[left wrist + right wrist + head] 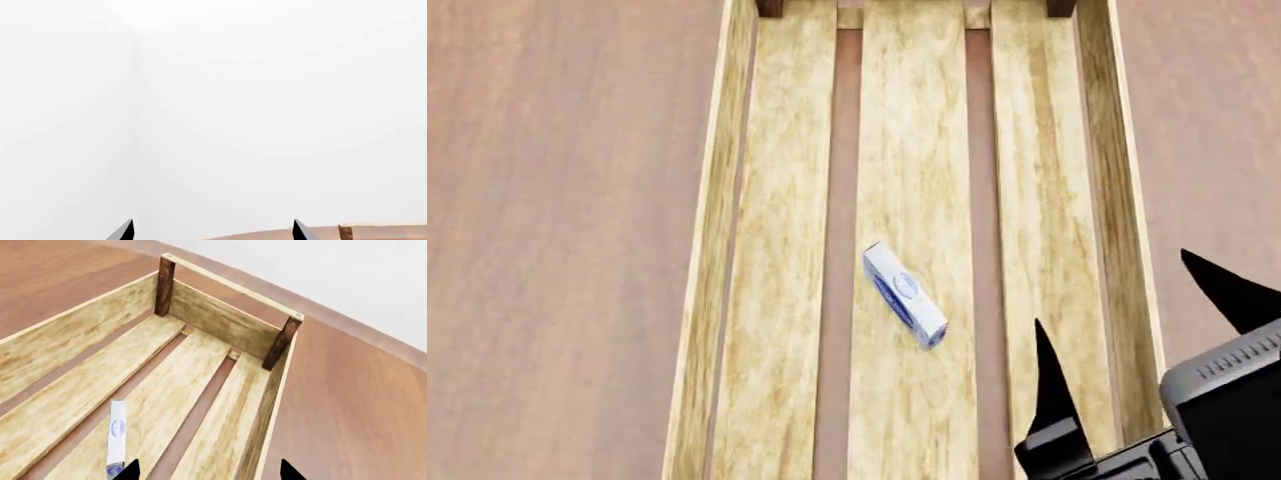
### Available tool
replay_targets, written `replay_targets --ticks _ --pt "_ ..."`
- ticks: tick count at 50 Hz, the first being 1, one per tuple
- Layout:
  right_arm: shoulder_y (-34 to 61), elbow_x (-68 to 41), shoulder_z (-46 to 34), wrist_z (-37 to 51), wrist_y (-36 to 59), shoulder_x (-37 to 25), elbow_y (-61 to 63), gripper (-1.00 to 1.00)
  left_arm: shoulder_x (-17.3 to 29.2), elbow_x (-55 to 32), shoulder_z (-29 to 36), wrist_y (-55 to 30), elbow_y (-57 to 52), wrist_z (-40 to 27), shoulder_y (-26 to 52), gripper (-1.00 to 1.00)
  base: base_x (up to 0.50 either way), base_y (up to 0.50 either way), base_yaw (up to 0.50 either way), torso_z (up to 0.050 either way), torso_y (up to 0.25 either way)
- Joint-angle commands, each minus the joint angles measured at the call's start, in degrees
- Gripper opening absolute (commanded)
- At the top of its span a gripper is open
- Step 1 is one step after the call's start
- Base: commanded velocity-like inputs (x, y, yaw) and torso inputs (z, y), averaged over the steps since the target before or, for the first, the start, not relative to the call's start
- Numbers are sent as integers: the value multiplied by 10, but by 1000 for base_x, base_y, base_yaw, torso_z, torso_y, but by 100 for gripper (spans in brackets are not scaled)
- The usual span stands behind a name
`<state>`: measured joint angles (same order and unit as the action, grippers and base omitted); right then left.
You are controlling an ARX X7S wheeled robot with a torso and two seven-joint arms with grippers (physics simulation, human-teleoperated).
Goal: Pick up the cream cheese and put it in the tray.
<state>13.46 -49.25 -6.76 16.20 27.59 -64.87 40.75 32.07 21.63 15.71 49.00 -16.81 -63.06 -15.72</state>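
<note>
The cream cheese [904,293], a small flat white box with a blue oval logo, lies on edge on the middle slat inside the tray [737,200]. It also shows in the right wrist view [117,432], with the tray's [220,315] far end and brown corner posts beyond. My right gripper [1141,310] is open and empty, above the tray's right wall, to the right of the box and apart from it. In the right wrist view its fingertips [128,470] straddle the tray's right slat and wall. My left gripper [213,231] is open and empty, facing a white wall.
The brown wooden table [547,220] surrounds the tray on both sides. A light wooden edge [383,231] shows low in the left wrist view. A white wall [347,275] stands beyond the table's far edge.
</note>
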Motion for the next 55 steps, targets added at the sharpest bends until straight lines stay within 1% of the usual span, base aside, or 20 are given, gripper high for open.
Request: replay_targets --ticks 1,3,4,6,9,11,12,14,16,17,18,22,27,31,35,40,45,50,53,55 --pt "-153 34 103 56 -96 -10 16 100 10 2 -23 0 -22 -13 -25 100 0 0 0 0 0" --pt "-162 67 101 80 -103 6 22 100 14 4 -32 -6 -37 -13 -36 100 0 0 0 0 0" --pt "-172 75 102 70 -119 12 24 100 17 1 -34 -6 -43 -12 -39 100 0 0 0 0 0" --pt "-185 113 97 86 -133 28 28 100 21 2 -50 -19 -66 -13 -51 100 0 0 0 0 0" --pt "-216 145 119 111 -161 53 37 100 31 -5 -68 -42 -98 -4 -63 100 0 0 0 0 0" --pt "-237 156 135 107 -196 71 36 100 45 -15 -72 -55 -116 9 -64 100 0 0 0 0 0" --pt "-244 174 132 114 -206 84 33 100 49 -21 -87 -75 -138 14 -68 100 0 0 0 0 0" --pt "-252 182 121 91 -241 99 25 100 62 -40 -96 -87 -158 21 -70 100 0 0 0 0 0" --pt "-243 220 98 104 -233 112 20 100 75 -58 -104 -100 -174 29 -66 100 0 0 0 0 0" --pt "-243 222 92 99 -243 118 18 100 75 -63 -111 -112 -181 30 -64 100 0 0 0 0 0" --pt "-245 244 82 101 -255 128 22 100 87 -82 -118 -126 -192 38 -57 100 0 0 0 0 0" --pt "-249 266 77 107 -279 146 28 100 107 -116 -136 -151 -209 46 -44 100 0 0 0 0 0" --pt "-230 274 63 111 -262 146 42 100 125 -142 -149 -213 -236 66 -3 100 0 0 0 0 0" --pt "-225 273 57 110 -253 143 52 100 129 -144 -139 -250 -250 84 34 100 0 0 0 0 0" --pt "-213 262 59 111 -239 136 60 100 135 -156 -123 -315 -289 112 84 100 0 0 0 0 0" --pt "-202 251 62 117 -219 129 75 100 140 -157 -135 -362 -353 124 92 100 0 0 0 0 0" --pt "-207 247 71 120 -215 122 88 100 144 -162 -143 -383 -386 129 92 100 0 0 0 0 0" --pt "-216 245 87 130 -208 114 110 100 148 -172 -160 -424 -431 144 105 100 0 0 0 0 0" --pt "-225 245 94 131 -214 113 119 100 124 -185 -186 -417 -432 179 106 100 0 0 0 0 0" --pt "-226 246 93 129 -219 115 118 100 97 -191 -208 -405 -432 213 107 100 0 0 0 0 0"
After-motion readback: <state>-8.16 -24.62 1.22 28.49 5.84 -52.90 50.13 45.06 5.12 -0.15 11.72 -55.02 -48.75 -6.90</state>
